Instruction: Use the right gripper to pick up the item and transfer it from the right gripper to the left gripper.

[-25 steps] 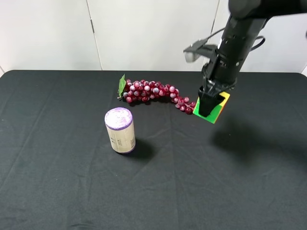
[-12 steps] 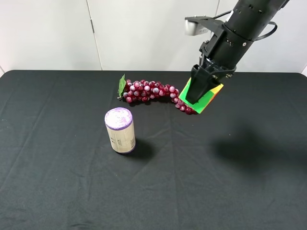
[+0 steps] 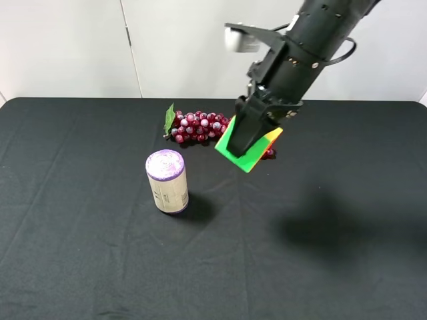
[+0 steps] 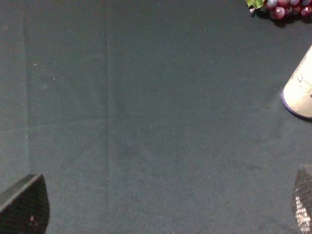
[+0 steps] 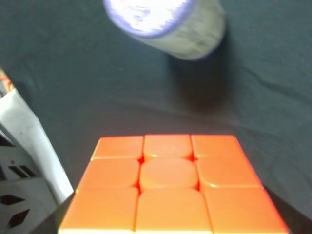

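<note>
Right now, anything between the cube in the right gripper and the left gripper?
Nothing visible. The cube is held aloft by the right gripper near the grapes; the can stands low on the table. The left gripper, open, is outside the high view.

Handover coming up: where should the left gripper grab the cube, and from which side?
Probably the cube's free lower half, on the two opposite faces that the right gripper leaves bare. Bring the open left gripper in low from the can side: the cube hangs tilted, with its bottom edge clear of the black fingers.
</note>
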`<action>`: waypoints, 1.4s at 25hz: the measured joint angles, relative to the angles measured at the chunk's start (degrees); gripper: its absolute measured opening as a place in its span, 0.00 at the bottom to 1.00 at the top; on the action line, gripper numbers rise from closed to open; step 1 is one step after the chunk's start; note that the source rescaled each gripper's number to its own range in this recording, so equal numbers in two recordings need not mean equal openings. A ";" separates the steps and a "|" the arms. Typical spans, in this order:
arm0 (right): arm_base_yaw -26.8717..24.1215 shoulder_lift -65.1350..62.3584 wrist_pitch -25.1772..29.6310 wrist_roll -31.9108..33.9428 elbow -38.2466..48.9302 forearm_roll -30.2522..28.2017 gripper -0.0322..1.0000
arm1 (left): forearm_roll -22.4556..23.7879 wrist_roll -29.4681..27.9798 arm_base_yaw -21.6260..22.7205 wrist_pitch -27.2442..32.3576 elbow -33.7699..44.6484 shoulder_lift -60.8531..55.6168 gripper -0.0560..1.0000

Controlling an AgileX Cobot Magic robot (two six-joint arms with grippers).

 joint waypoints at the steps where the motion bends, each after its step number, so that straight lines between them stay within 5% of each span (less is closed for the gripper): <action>1: 0.93 0.00 -0.24 0.00 0.00 0.00 0.03 | 0.00 0.00 0.00 0.00 0.00 0.00 1.00; 8: 4.68 0.00 -0.29 0.00 0.00 0.91 0.03 | 0.00 0.00 0.00 0.00 0.00 0.00 1.00; 29: 4.68 0.00 -0.17 0.20 -0.76 7.53 0.03 | -0.04 0.00 0.00 -0.36 -0.35 0.23 1.00; 35: 4.68 0.00 0.03 4.42 -5.81 7.53 0.03 | -0.04 0.26 0.00 0.99 -5.72 9.00 1.00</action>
